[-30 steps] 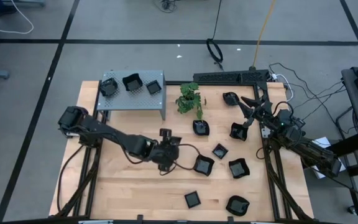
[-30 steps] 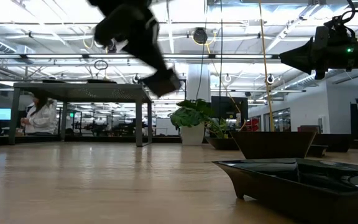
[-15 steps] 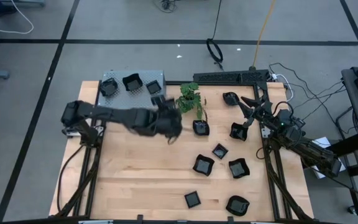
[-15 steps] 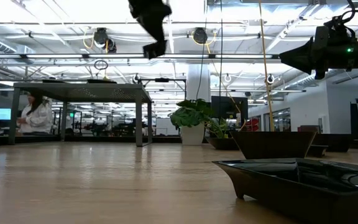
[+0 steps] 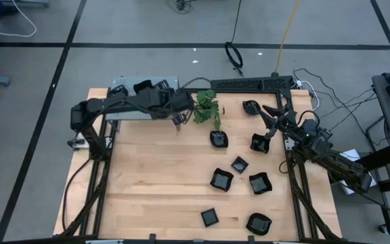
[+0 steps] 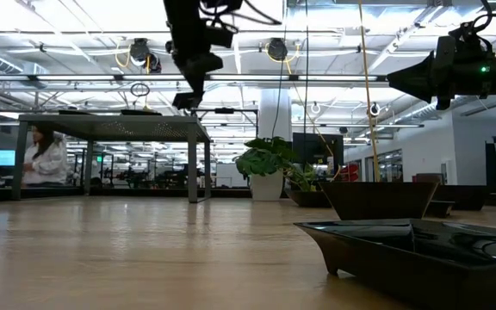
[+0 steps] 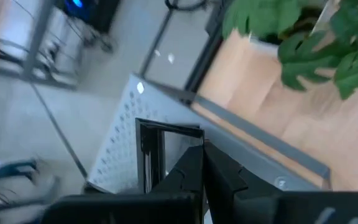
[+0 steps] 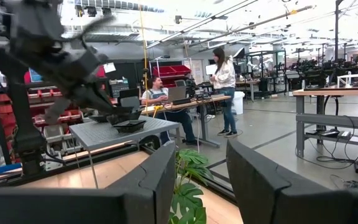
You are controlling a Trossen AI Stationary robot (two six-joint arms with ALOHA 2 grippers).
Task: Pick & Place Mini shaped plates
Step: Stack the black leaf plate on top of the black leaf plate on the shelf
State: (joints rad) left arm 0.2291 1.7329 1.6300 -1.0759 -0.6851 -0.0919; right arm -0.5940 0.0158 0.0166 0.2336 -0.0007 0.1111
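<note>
No legible writing, left gripper (image 5: 177,116) above shelf (image 5: 124,112) edge

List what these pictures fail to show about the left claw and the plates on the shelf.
- Left claw: the high view shows it over the grey shelf's right end, but the dark arm hides whether it carries a plate.
- Left wrist view: motion blur; the dark square-edged shape near the fingers may be a plate, unclear.
- Plates on the shelf: the arm covers most of them in the high view, so no count.
</note>
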